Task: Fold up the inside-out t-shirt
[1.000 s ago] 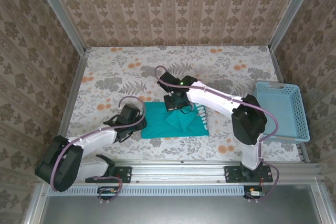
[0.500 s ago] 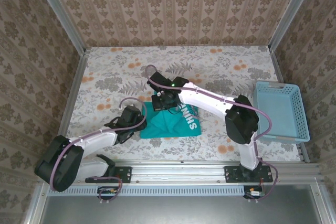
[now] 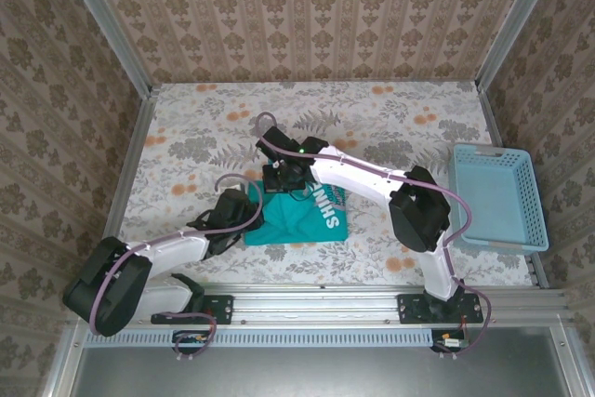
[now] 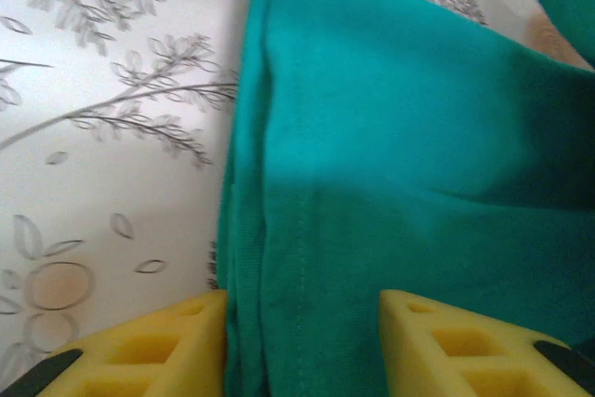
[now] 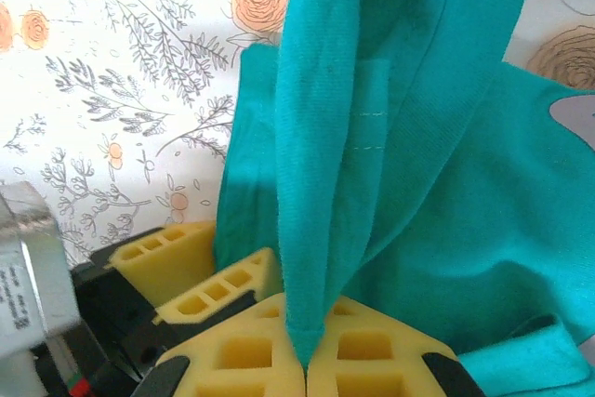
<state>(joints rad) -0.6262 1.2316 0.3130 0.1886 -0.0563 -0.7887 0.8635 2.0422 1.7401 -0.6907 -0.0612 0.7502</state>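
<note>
left gripper [image 4: 302,341]: fingers apart, straddling the near left edge of the t-shirt [image 4: 390,137], fabric between them not yet pinched. shirt lies in the middle of the table [image 3: 186,127] as a compact block of several layers, so early folds look done. right gripper [image 5: 305,360], at the far edge: clamped on a lifted flap. left to do, i judge: lay flap over, flatten

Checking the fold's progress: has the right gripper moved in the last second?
Yes. The right gripper, shut on the shirt, has moved left, farther from the basket.
</note>
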